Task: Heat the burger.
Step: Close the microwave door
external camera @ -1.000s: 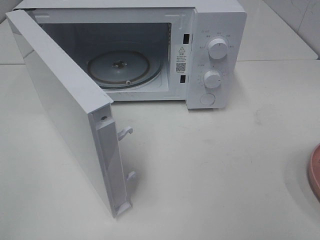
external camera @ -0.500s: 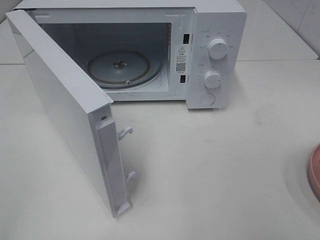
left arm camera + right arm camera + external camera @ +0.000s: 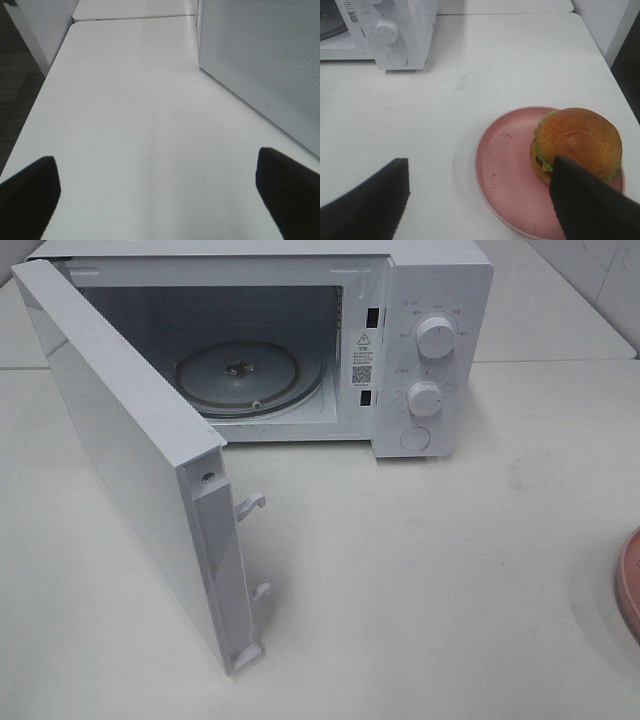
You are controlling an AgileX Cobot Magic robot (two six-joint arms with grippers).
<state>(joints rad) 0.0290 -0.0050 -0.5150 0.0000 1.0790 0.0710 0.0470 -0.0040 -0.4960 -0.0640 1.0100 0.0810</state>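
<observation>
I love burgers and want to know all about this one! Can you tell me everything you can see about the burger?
The burger has a shiny golden-brown domed bun on top, with green lettuce peeking out around the edge and a dark bit of filling just below it. It sits upright on one side of a round pink plate, which rests on the white table. Nothing is gripping it: the right gripper hovers open above the plate, and one dark finger hides part of the burger. It is not in the microwave yet.

Bright, even light over my white table; soft shadow beside the microwave door. My fingertips look dark and blurred up close.
</observation>
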